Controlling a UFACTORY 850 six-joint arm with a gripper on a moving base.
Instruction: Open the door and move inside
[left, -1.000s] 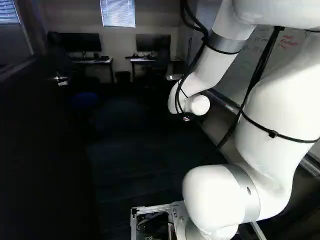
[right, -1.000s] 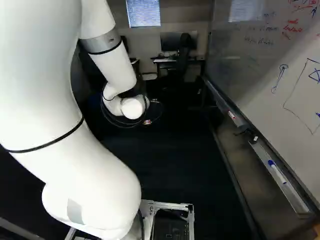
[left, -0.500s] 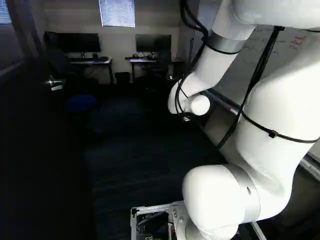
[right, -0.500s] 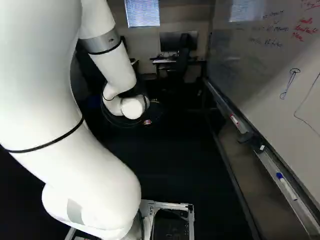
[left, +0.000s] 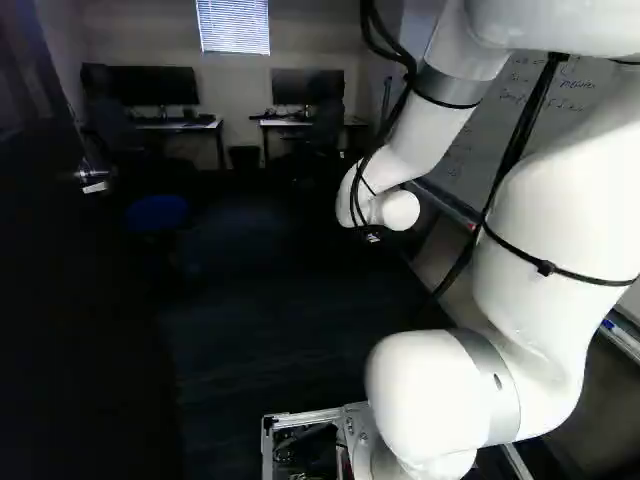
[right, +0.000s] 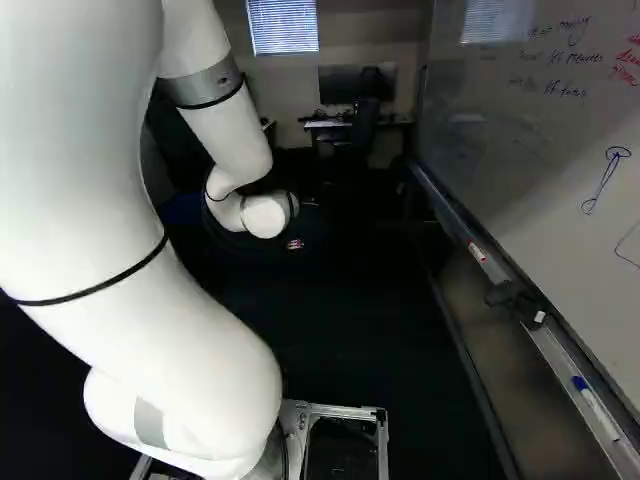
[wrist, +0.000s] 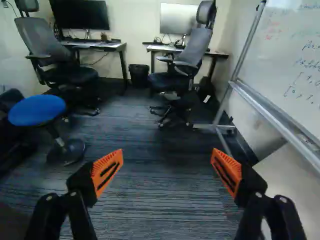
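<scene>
So my base (left: 303, 418) has rolled forward, and the door handle (left: 94, 186) now sits lower and further left in the left base view.

On the large, rectangular, metal-framed whiteboard (right: 500, 130), slanting dark handwriting (right: 573, 58) includes "KF" — and the wrist view shows "pos" in blue handwriting (wrist: 310, 46). The remaining words — red handwriting (right: 626, 66) included — are unreadable.

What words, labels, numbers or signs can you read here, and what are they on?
None that I can read surely.
Whiteboard: dark and red handwriting, too small and blurred to quote.
Blue-capped marker: any lettering too small to read.
White tag near the whiteboard's stand: too small to read.
</scene>
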